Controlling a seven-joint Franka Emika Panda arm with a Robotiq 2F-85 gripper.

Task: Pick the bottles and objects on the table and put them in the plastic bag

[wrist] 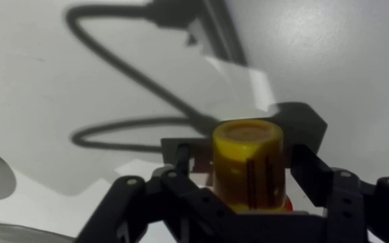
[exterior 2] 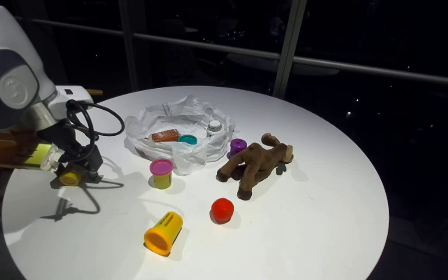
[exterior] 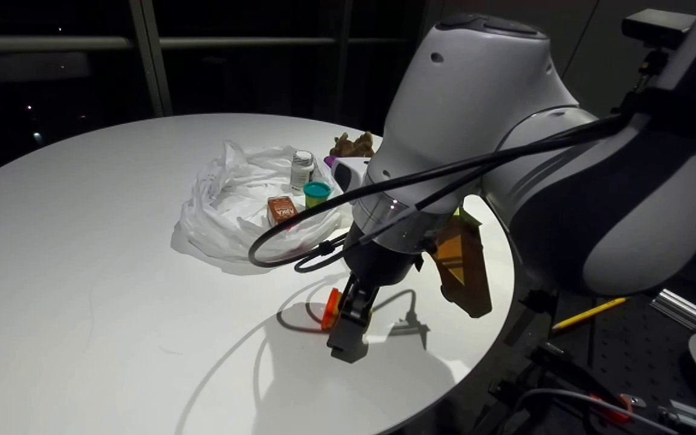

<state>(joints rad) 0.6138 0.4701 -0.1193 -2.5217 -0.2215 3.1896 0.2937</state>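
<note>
Mid-left in an exterior view, one yellow modelling-clay tub (exterior 2: 70,179) lay sideways; your gripper (wrist: 240,153) stood wide around it, unclamped. It was probably light, stiff and smooth, best pinched mid-wall. Rightward you had one pink-lidded tub (exterior 2: 161,175), one orange tub (exterior 2: 164,232), one plastic bag (exterior 2: 193,157) holding one carton (exterior 2: 165,135), one teal-lidded tub (exterior 2: 188,140) and one pill bottle (exterior 2: 214,128), one red ball (exterior 2: 222,210), one purple piece (exterior 2: 238,146), one plush animal (exterior 2: 261,161).

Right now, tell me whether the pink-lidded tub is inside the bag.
No, the tub stands on the table, outside the bag.
</note>
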